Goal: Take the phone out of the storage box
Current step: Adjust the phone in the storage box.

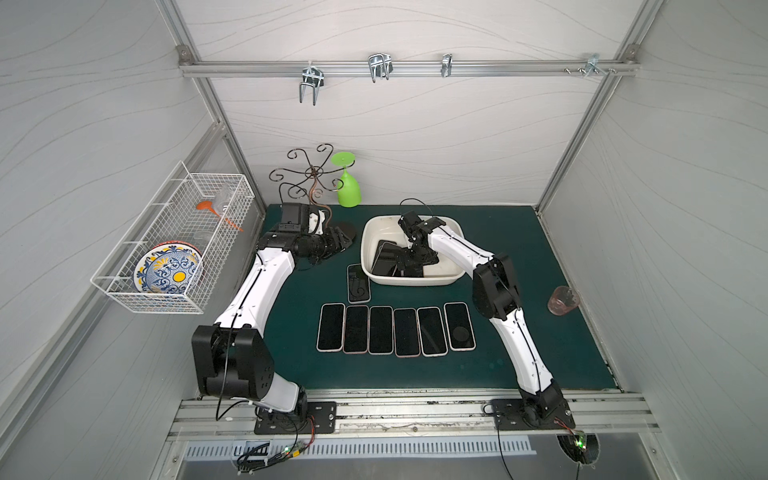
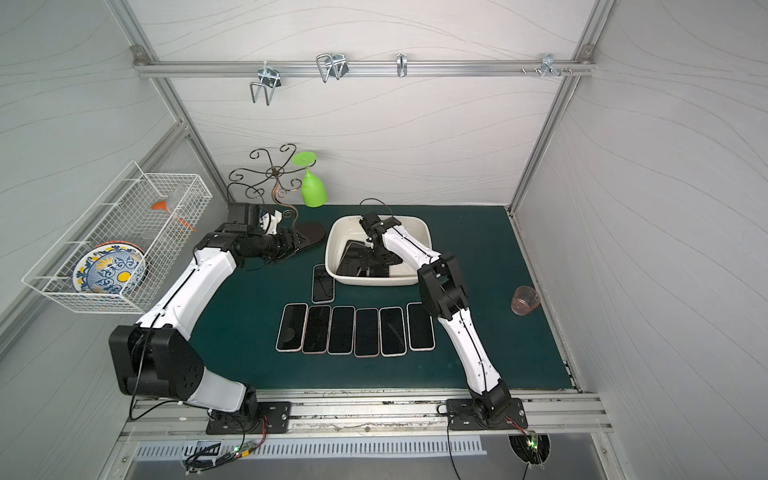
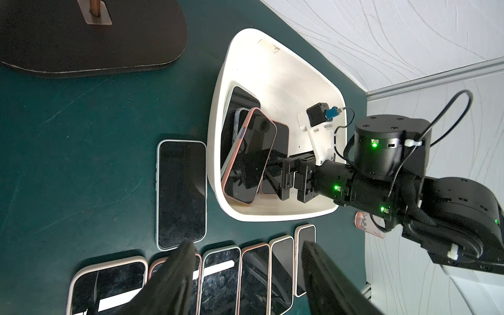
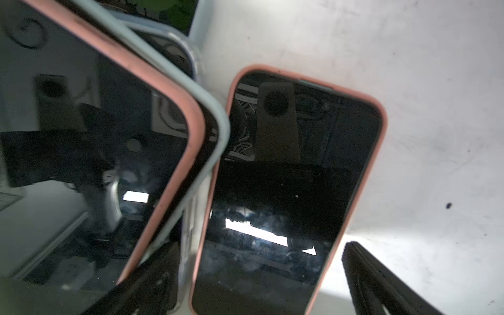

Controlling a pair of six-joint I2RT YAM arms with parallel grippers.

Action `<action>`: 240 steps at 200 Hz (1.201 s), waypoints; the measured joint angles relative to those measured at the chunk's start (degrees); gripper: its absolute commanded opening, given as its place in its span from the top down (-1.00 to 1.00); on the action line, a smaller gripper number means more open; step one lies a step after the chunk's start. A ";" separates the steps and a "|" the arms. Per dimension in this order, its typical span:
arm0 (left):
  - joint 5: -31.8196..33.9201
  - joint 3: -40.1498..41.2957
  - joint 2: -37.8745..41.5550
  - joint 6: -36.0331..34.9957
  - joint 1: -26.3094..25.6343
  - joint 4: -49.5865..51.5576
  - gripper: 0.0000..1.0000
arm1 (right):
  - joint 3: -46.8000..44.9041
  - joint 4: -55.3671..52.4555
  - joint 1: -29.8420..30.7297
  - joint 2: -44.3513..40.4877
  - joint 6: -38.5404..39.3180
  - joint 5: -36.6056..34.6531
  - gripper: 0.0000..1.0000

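The storage box (image 1: 415,283) (image 2: 374,281), a cream-white tub, stands on the green mat at the back middle and holds several dark phones. A pink-cased phone (image 4: 286,191) lies flat, screen up, on its floor. My right gripper (image 4: 260,246) (image 1: 411,266) is down in the box and open, one finger on each side of that phone's end, with a gap at one finger. Other phones (image 3: 251,155) lean stacked against the box's left wall. Left of the box, my left gripper (image 3: 248,245) (image 1: 336,245) hangs open above the mat, holding nothing.
Several phones (image 1: 395,330) lie in a row on the mat in front of the box, and one more phone (image 1: 358,283) lies by its left corner. A metal hook stand (image 1: 309,183), a green glass (image 1: 348,187), a pink cup (image 1: 563,300) and a wire basket (image 1: 174,249) surround the mat.
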State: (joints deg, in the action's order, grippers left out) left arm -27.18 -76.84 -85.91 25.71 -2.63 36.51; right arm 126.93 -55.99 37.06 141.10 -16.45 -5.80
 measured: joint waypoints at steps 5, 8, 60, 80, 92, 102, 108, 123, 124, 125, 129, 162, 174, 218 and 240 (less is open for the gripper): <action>-0.07 0.02 0.00 0.00 0.04 -0.02 -0.34 | 0.33 -0.26 0.04 0.26 0.04 -0.33 -0.97; -0.09 0.02 0.02 0.00 0.07 -0.04 -0.34 | 0.48 -0.37 0.09 0.37 0.09 -0.44 -0.97; -0.70 0.22 0.07 0.00 0.74 -0.81 -0.34 | -1.20 0.59 0.55 -0.39 0.46 -1.88 -0.97; -0.90 0.44 0.07 0.04 0.79 -1.09 -0.34 | -1.84 0.90 0.59 -0.70 0.46 -1.99 -0.98; -0.98 0.72 0.07 0.07 0.83 -1.18 -0.34 | -3.43 1.64 0.61 -1.46 0.44 -1.97 -0.97; -1.01 1.09 0.07 0.07 0.83 -1.44 -0.34 | -5.05 2.49 0.61 -2.25 0.42 -1.75 -0.97; -1.01 1.36 0.07 0.07 0.83 -1.49 -0.34 | -5.55 2.71 0.61 -2.49 0.42 -1.55 -0.97; -1.16 1.84 0.07 0.22 0.83 -1.62 -0.34 | -5.31 2.71 0.63 -2.43 0.42 -1.29 -0.97; -1.16 1.88 0.07 0.24 0.83 -1.62 -0.34 | -5.25 2.67 0.63 -2.40 0.44 -1.27 -0.98; -1.18 1.90 0.07 0.26 0.83 -1.64 -0.34 | -5.20 2.64 0.63 -2.38 0.44 -1.25 -0.97; -1.20 2.01 0.07 0.28 0.83 -1.68 -0.34 | -5.01 2.58 0.63 -2.29 0.44 -1.22 -0.98; -1.46 2.21 0.07 0.48 0.83 -1.73 -0.34 | -3.48 1.49 0.74 -1.49 1.29 -1.73 -0.98; -1.60 2.25 0.07 0.52 0.83 -1.88 -0.34 | -3.41 0.79 0.76 -1.42 1.53 -2.29 -0.97; -2.01 2.49 0.07 0.63 0.83 -2.05 -0.34 | -11.10 2.12 -0.52 -4.61 1.88 -6.49 -0.97; -2.01 2.82 0.07 0.66 0.83 -2.12 -0.34 | -14.49 2.58 -2.40 -6.84 1.97 -7.08 -0.97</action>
State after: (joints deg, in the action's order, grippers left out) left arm -29.19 -74.02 -85.84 26.37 -1.80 34.39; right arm 112.44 -53.41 34.65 134.26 -14.48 -12.88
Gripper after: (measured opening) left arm 0.670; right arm 0.988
